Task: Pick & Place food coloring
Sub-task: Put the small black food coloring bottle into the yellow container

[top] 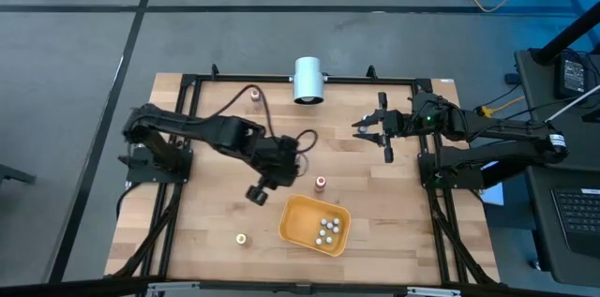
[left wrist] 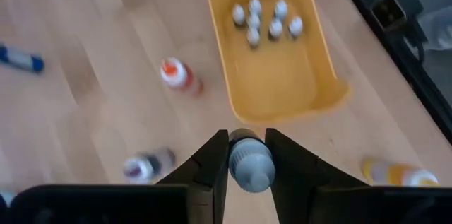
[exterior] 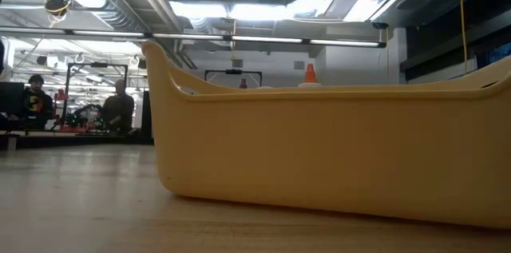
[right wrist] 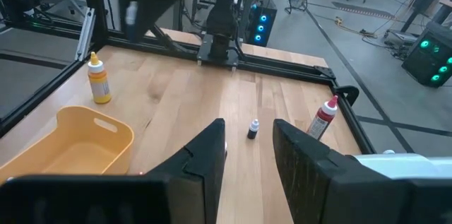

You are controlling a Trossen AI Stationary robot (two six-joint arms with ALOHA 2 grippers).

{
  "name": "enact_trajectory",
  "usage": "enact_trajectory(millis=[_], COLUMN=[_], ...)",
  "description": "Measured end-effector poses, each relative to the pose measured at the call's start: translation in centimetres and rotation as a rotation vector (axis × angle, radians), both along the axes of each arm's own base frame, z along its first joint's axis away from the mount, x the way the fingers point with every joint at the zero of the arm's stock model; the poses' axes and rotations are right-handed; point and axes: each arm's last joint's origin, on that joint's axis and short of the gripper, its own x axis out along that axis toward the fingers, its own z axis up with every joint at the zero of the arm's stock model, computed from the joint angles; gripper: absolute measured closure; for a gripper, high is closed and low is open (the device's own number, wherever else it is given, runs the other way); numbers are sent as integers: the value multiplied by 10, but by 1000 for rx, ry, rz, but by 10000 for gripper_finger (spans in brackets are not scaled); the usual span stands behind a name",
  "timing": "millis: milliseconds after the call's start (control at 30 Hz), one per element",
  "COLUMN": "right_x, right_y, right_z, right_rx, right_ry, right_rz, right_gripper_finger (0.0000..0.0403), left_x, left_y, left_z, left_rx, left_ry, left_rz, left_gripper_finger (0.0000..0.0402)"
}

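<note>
One grey-capped bottle clenched in left tool near orange tray; right tool parted, empty

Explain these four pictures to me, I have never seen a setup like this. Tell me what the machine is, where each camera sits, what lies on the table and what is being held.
This is a robot with two dark arms at a wooden table. One picture looks straight down from above, one looks level from the tabletop, and one comes from each arm's wrist. An orange tray already holds several tiny whitish-topped bottles. Loose on the table are a red-topped bottle, a yellow one and a pink-topped one; a big white cylinder stands at the far edge. The left gripper is shut on a small grey-capped bottle near the tray. The right gripper waits empty on its own side, fingers apart.
</note>
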Motion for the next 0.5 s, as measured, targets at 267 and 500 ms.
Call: enact_trajectory(millis=[267, 500], right_x=[0, 0], right_y=[0, 0], right_z=[0, 0], right_rx=[0, 0], right_ry=[0, 0], right_rz=[0, 0], right_gripper_finger=[280, 280], left_x=[56, 76], left_y=[-9, -13], left_z=[3, 2], left_rx=[39, 19], left_ry=[-6, -30], left_rz=[-57, -30], left_gripper_finger=[319, 316])
